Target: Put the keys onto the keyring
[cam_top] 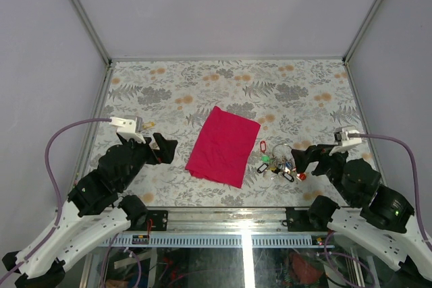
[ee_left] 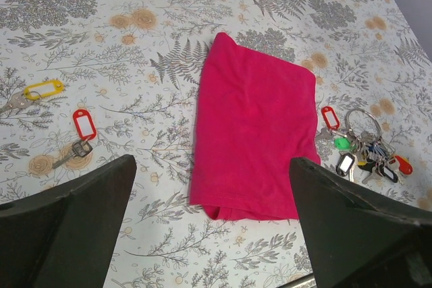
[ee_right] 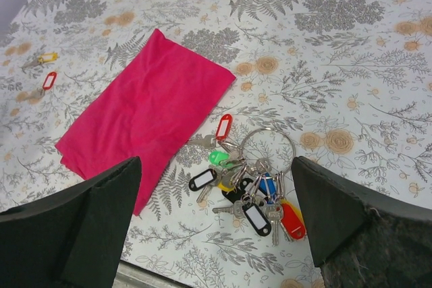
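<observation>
We have both grippers wide open and holding nothing, left gripper (cam_top: 164, 148) at the near-left of the table (cam_top: 304, 92), right gripper (cam_top: 305, 160) at the near-right. The keyring (ee_right: 268, 146) with its tagged bunch lies toward the near edge, between the magenta cloth (cam_top: 223, 145) and the right gripper, just ahead of its fingertips. The yellow-tagged key (ee_left: 44, 90) and red-tagged key (ee_left: 82, 124) lie toward the left edge, ahead-left of the left gripper, well apart from the keyring.

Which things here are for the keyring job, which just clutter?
Job: thin silver metal keyring with bunched keys and coloured tags; loose metal key with yellow plastic tag; loose metal key with red plastic tag.
Lying about: magenta cloth rectangle.
</observation>
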You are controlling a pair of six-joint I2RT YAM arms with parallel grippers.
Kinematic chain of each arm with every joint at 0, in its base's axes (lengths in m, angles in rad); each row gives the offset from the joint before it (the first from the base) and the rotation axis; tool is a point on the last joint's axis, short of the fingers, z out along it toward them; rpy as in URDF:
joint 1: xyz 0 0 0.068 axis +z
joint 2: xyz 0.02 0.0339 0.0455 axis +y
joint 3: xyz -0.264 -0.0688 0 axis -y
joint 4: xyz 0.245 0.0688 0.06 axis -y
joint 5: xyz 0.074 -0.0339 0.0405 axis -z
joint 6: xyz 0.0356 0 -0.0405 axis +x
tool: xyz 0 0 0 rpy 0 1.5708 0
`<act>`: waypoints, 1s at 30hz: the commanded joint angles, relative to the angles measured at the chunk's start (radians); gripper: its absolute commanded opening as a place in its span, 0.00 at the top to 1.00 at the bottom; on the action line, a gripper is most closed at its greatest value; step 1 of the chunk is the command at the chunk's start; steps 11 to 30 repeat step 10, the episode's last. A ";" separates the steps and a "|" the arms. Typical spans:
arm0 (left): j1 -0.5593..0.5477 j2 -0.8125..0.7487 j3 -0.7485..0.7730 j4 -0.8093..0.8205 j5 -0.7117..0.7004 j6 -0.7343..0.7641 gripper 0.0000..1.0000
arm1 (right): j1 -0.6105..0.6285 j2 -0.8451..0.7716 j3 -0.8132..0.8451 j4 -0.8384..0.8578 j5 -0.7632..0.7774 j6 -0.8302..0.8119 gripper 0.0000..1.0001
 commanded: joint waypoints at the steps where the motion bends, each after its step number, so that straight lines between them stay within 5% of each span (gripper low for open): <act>1: 0.003 -0.006 -0.006 0.028 -0.027 0.007 0.00 | 0.000 -0.048 -0.008 0.061 0.019 -0.009 0.01; 30: 0.003 -0.037 -0.004 0.032 -0.015 0.014 0.00 | 0.001 -0.071 -0.016 0.061 0.019 -0.001 0.01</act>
